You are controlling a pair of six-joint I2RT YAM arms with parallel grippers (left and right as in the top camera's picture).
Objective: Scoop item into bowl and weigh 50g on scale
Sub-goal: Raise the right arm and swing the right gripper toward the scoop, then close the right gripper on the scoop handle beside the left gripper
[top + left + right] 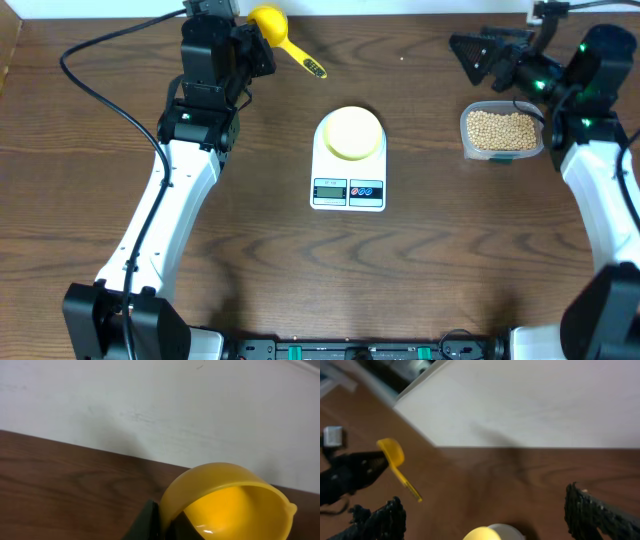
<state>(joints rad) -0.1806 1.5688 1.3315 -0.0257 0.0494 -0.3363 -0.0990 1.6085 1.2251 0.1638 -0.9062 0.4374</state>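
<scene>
Item inspected: the beans (502,130), small, round and tan, lying loose in a clear tub (503,156) at the 3 o'clock side of the bench (420,270); none seen in the bowl (351,133), which sits on the platform of the scale (348,192) at bench centre.

Handling judgement: each bean looks hard, light and smooth; they will roll and scatter if tipped fast; my fingers cannot take them singly, so they must travel in the scoop (268,20).

The scoop is stiff yellow plastic, light and probably slippery; its long handle, pointing to 4 o'clock, would be the steadier hold. My left tool (256,45), at 11 o'clock from the scale, appears to pinch the scoop by the wall of its cup, with one finger (149,524) outside the wall; the inner finger is mostly out of frame; the cup is empty. Such a hold may twist under load; judged a risk.

My right tool (478,55) stands spread and empty at 11 o'clock of the tub, apart from it. The tub looks thin and light; it may slide when dug into; bracing its rim is advised. Scale display unreadable.
</scene>
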